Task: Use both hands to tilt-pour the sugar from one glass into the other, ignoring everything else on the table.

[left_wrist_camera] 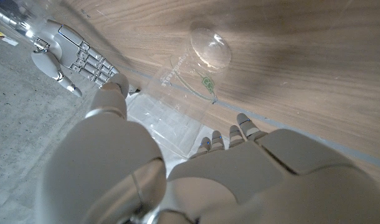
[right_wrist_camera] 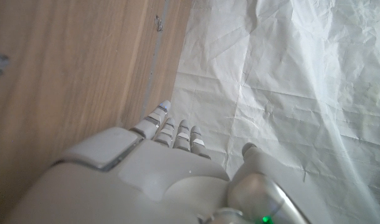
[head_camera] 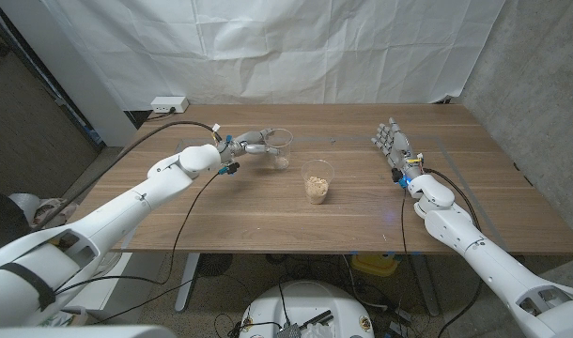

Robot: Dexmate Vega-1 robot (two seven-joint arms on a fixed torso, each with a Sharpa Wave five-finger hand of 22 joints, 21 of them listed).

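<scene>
From my head camera, the left hand [head_camera: 249, 143] covers part of the empty glass [head_camera: 279, 147], so I cannot confirm finger contact. In my left wrist camera, the glass's lower end is in plain view. Its green print [left_wrist_camera: 206, 83] is unreadable.

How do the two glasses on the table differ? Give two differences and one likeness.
The glass with sugar stands free mid-table; the empty glass sits by the left robot hand. One holds pale brown sugar, the other nothing visible. Both are clear cups.
</scene>
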